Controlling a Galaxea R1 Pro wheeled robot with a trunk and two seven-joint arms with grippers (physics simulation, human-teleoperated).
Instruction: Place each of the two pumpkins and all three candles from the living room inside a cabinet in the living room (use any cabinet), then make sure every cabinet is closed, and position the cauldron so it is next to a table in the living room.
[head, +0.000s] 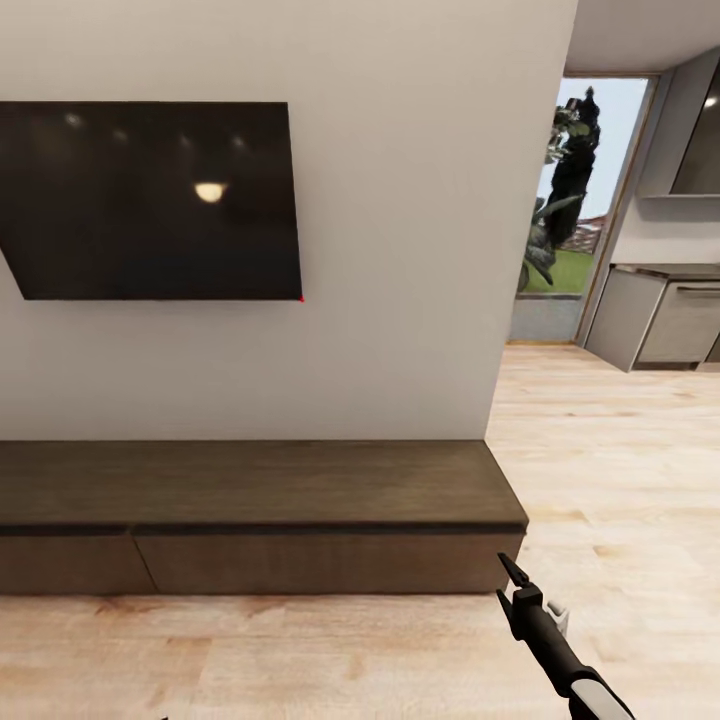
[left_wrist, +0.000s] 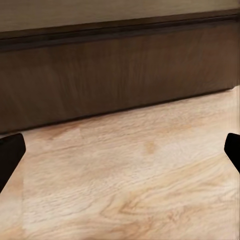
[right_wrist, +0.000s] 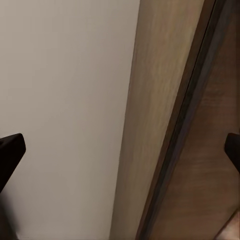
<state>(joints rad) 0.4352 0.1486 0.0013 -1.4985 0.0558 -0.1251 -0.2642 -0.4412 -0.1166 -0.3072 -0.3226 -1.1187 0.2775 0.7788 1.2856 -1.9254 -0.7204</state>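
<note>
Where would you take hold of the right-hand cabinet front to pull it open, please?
Probably at its top edge. The cabinet front is flat, with no handle visible, so hook under the thin dark lip from the front, floor side. The right gripper is nearest, by that front's right end, jaws open.

Obstacles:
- Cabinet (head: 260, 520): long, low, dark brown, against the wall from 9 to 1 o'clock; fronts shut flush.
- Wall (head: 400, 250): pale, rising directly behind the cabinet, ending at a corner at 1 o'clock.
- TV (head: 150, 200): black, mounted on the wall above the cabinet at 11 o'clock.

Free room:
- Cabinet top: bare along its length.
- Plank floor (head: 620, 480): open in front of the cabinet and past its right end toward 2 o'clock.
- Right end effector (head: 515, 585): near the cabinet's right front corner, apart from it.
- Left end effector (left_wrist: 120, 150): fingers wide apart over bare floor before the cabinet front.
</note>
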